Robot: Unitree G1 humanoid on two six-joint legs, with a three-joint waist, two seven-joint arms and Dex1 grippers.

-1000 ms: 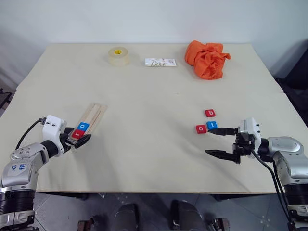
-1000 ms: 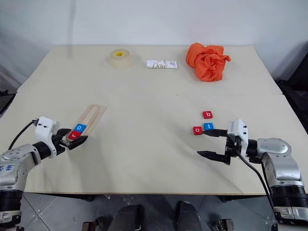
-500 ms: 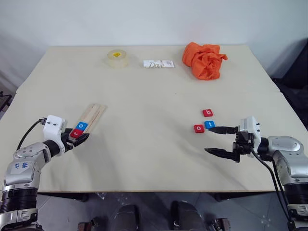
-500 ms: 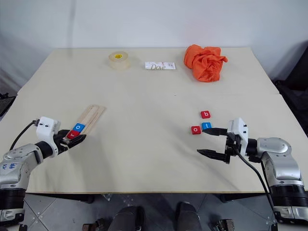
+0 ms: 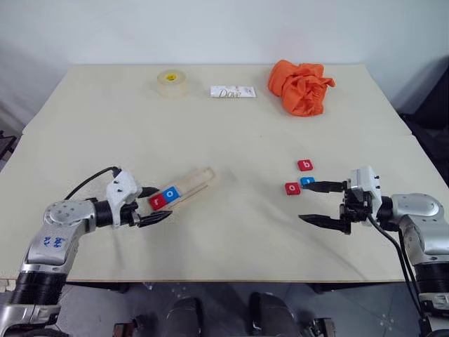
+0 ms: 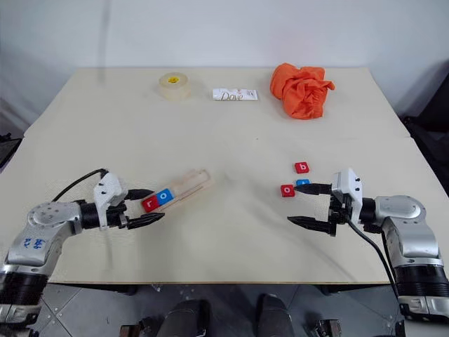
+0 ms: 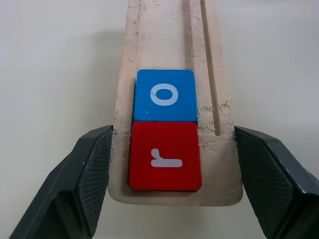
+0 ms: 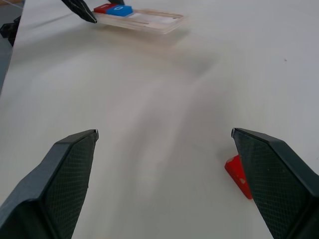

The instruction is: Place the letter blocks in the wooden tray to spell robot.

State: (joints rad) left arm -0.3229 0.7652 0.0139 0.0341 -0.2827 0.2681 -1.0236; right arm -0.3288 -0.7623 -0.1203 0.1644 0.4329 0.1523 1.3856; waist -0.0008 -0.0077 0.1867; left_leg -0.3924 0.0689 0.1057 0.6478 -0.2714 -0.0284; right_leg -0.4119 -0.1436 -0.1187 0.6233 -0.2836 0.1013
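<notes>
My left gripper [image 5: 158, 203] is shut on the near end of the wooden tray [image 5: 191, 183], one finger [image 7: 79, 184] against each long side. A red "r" block [image 7: 165, 156] and a blue "o" block [image 7: 165, 95] lie side by side on that end. The tray slants toward the table's middle. On the right lie three loose blocks: a red "b" [image 5: 304, 166], a red "o" [image 5: 292, 188] and a blue "t" [image 5: 308, 182]. My right gripper [image 5: 304, 203] stands open just in front of them, its upper fingertip close to the blue "t", holding nothing.
At the table's far edge sit a tape roll [image 5: 172, 82], a white Dove packet [image 5: 233, 91] and a crumpled orange cloth [image 5: 302, 86]. Bare tabletop [image 5: 238, 147] lies between the tray and the loose blocks.
My left gripper has swung right with the tray, which has turned from pointing away to slanting toward the middle; the two blocks stayed on it. The right gripper has kept still.
</notes>
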